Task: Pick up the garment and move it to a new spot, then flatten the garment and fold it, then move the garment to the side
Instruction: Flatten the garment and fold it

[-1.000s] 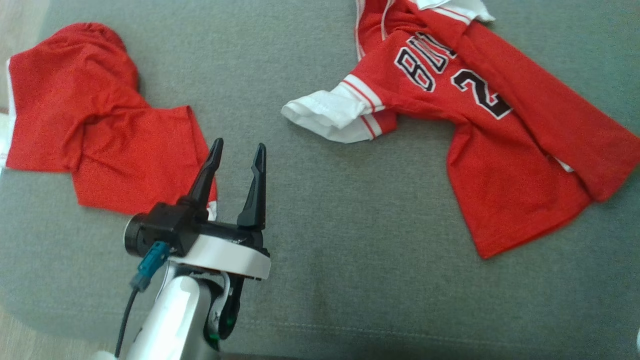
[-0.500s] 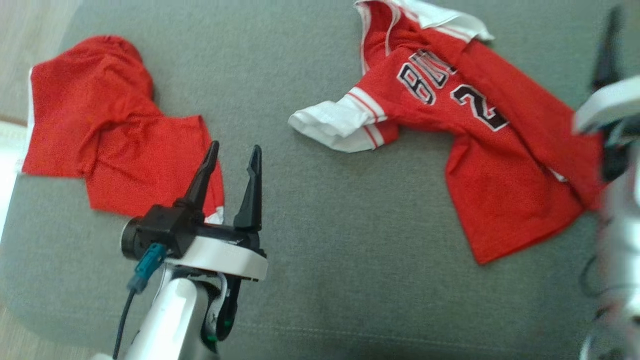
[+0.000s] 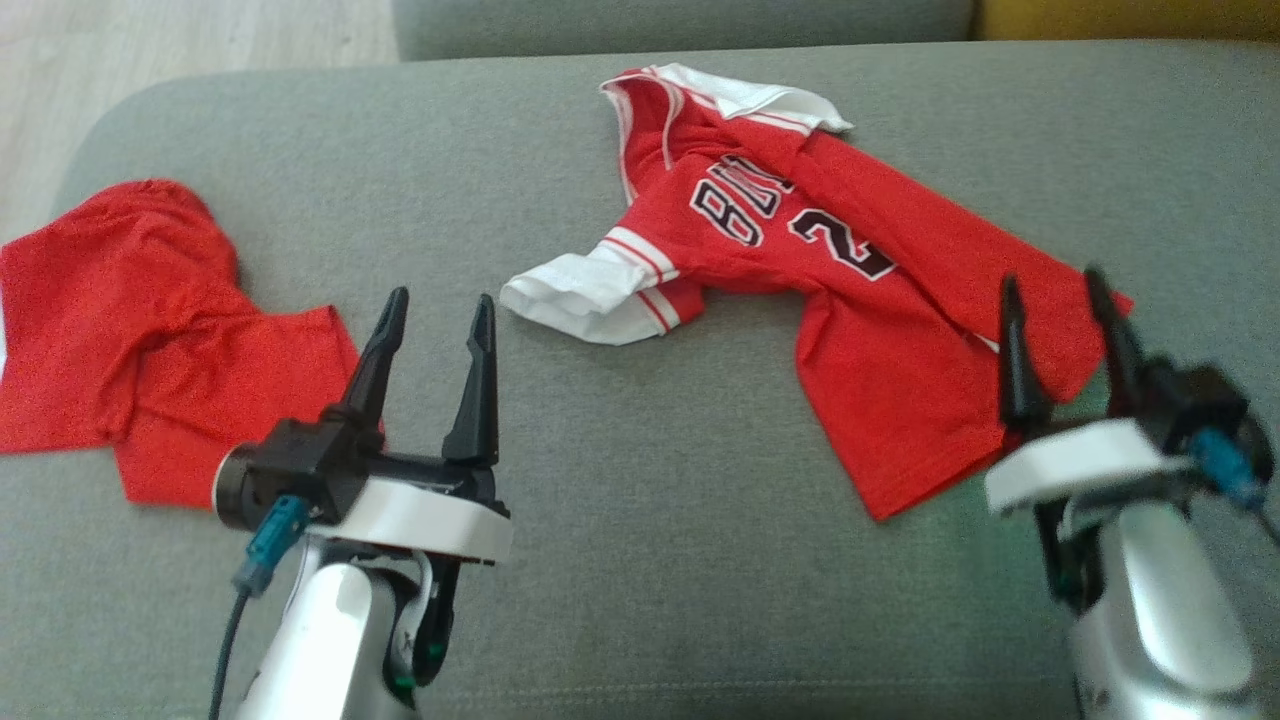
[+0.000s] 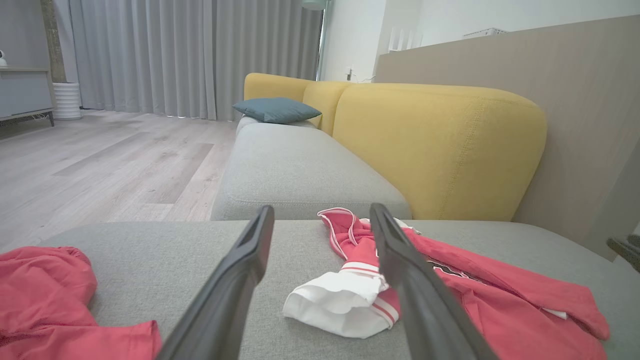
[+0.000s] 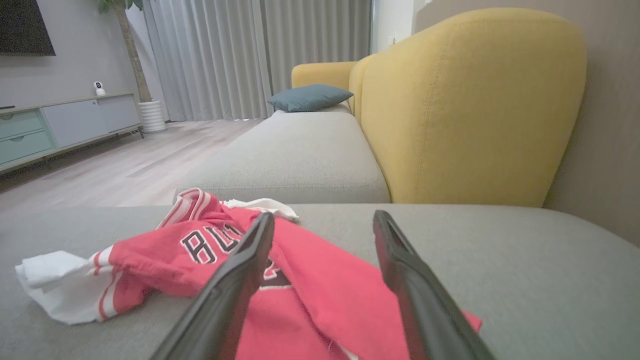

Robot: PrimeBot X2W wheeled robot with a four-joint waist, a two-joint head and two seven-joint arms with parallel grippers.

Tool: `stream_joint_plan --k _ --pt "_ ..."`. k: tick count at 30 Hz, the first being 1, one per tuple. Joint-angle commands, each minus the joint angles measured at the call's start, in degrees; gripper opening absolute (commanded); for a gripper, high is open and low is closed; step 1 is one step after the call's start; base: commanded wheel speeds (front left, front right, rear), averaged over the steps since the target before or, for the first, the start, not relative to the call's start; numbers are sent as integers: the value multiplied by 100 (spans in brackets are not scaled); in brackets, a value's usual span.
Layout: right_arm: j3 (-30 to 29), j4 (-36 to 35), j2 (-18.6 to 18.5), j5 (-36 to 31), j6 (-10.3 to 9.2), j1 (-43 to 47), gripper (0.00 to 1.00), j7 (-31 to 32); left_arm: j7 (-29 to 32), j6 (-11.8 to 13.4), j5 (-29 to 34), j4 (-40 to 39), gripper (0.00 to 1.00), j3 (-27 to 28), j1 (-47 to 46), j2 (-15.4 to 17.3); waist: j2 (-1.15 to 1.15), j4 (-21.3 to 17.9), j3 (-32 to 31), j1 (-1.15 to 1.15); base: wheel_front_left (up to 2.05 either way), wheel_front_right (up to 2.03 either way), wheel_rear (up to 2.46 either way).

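The red jersey lies crumpled on the grey sofa seat, at about 1 o'clock from the middle of the head view, with its black-and-white lettering and a numeral 2 facing up. 1 white sleeve sticks out from the jersey's body toward 8 o'clock, and more white fabric sits at its 12 o'clock end.

The right gripper is at 4 o'clock in the head view, released: its 2 dark fingers stand wide apart with nothing between them. Its tips overlap the jersey's 4 o'clock corner in that view; I cannot tell whether they touch the cloth.

The left gripper is at 7 o'clock, also spread open and empty, with its fingers pointing toward 12 o'clock. It sits between the white sleeve and a pair of red shorts, which lies at 9 o'clock, well apart from the jersey.

A yellow backrest and a teal cushion show beyond the seat.
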Motion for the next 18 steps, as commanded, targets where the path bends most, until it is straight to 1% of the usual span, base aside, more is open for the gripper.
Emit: stream_joint_plan --k 1,4,10,18 --pt "225 -321 74 118 37 54 100 -59 -28 -39 55 -181 100 244 -141 31 0 -98 -66 0 0 0 0" --pt "402 -525 77 342 37 459 100 -43 -28 -49 63 -144 100 258 -106 31 0 -173 -122 0 0 0 0" --pt "631 -701 78 480 37 930 100 -4 -28 -39 50 -79 100 260 44 31 0 -256 -201 0 0 0 0" --pt "1072 -618 79 256 37 1101 100 296 -28 -49 26 -68 100 218 51 31 0 -150 -140 0 0 0 0"
